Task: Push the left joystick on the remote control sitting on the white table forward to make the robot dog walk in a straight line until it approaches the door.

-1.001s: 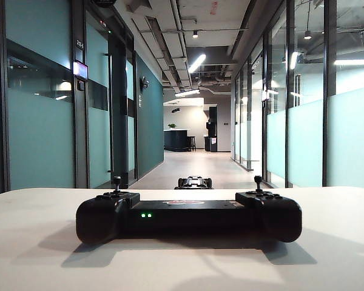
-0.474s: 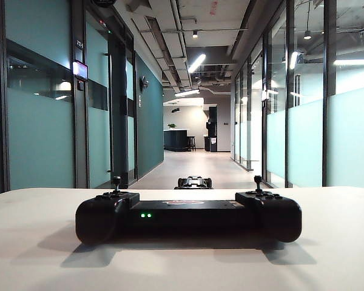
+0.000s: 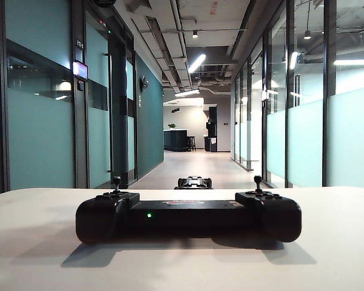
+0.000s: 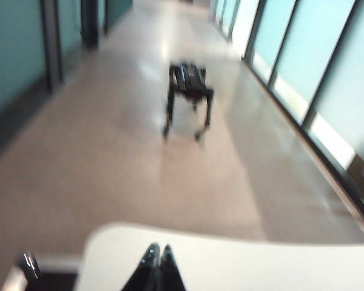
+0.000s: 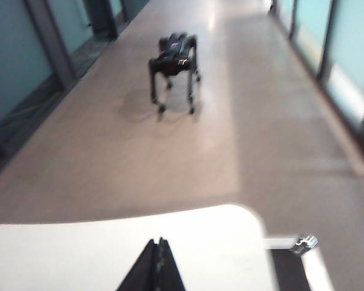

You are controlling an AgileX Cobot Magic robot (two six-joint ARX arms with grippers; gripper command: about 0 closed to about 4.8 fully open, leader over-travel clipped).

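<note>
On the remote control (image 3: 188, 217) lying on the table (image 3: 42, 260), one green light had gone out. My left gripper (image 4: 156, 257) and right gripper (image 5: 157, 248) hovered pressed together; left joystick (image 3: 116, 182) untouched, robot dog (image 5: 173, 60) standing in the corridor.

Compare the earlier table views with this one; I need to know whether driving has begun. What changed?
Only the wide black gamepad-style remote control differs: its middle bar showed two small green lights, now one. It has not shifted on the broad white table, its thin left joystick stands upright, and the small dark four-legged robot dog is in the same spot. Nothing was gripped; both tools are shut.
</note>
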